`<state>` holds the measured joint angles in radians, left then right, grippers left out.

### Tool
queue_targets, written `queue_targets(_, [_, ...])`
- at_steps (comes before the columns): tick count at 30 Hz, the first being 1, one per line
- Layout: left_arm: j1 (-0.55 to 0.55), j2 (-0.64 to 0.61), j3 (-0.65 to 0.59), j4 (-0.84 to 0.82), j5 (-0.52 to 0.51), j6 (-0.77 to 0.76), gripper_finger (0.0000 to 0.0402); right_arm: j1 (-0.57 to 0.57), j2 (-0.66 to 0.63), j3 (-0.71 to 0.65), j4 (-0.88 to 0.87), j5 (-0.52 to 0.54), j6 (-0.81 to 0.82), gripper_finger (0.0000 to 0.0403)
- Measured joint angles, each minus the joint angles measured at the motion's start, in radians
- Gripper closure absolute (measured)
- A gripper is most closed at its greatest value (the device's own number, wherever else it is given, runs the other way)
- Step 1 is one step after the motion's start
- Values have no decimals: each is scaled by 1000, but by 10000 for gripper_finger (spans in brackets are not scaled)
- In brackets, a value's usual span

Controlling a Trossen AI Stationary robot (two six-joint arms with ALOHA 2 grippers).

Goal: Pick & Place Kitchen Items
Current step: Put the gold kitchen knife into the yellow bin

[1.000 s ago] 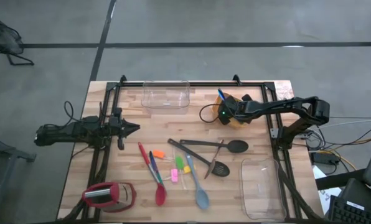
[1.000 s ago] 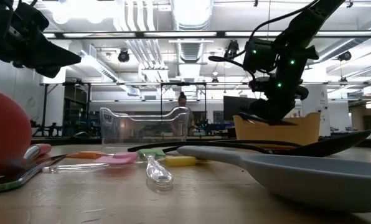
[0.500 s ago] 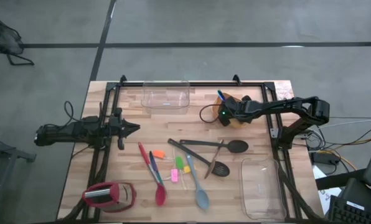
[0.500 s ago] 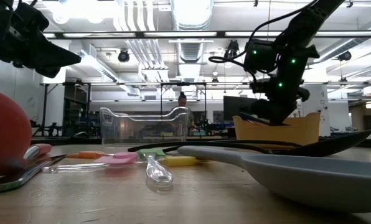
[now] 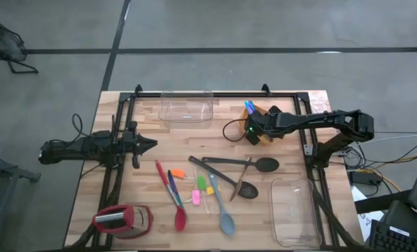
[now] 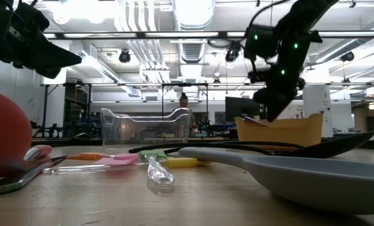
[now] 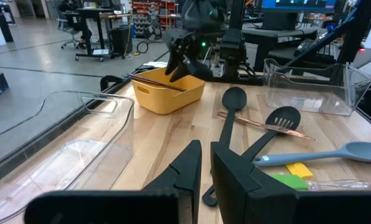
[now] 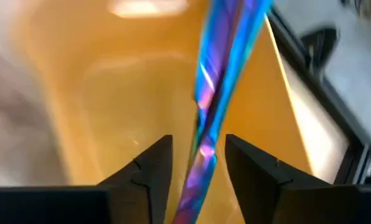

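The right gripper point(image 8: 198, 165) hovers over the orange bowl point(image 5: 266, 124), jaws parted, with a blue iridescent utensil point(image 8: 220, 81) between them, propped on the bowl's rim. It may tip out or snag on a finger. The left gripper point(image 7: 204, 171) waits at the table's left edge, jaws narrow and empty. The remaining utensils point(image 5: 208, 185) lie mid-table.

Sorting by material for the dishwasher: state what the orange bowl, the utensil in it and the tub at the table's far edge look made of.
Orange bowl: probably matte plastic, opaque with soft moulded edges.
Utensil: likely metal with an iridescent blue-purple coating; it shows mirror-like glints.
Tub: clear glossy plastic; the wood shows through it.
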<state>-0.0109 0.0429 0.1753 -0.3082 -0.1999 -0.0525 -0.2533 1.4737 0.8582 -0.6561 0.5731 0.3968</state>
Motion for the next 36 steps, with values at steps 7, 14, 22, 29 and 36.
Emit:
queue_targets(7, [0, 0, 0, 0, 0, 0, 358, 130, -20, 64, 13, -107, -259, 234])
queue_targets(14, [0, 0, 0, 0, 0, 0, 358, 289, -8, 83, 39, -421, -546, 236])
queue_targets(22, [0, 0, 0, 0, 0, 0, 358, 418, 51, 81, 66, -455, -637, 262])
queue_targets(29, [0, 0, 0, -4, 0, 0, 358, 475, 131, 83, 69, -452, -644, 280])
queue_targets(36, [0, 0, 0, -7, 0, 0, 358, 505, 247, 122, 61, -450, -693, 275])
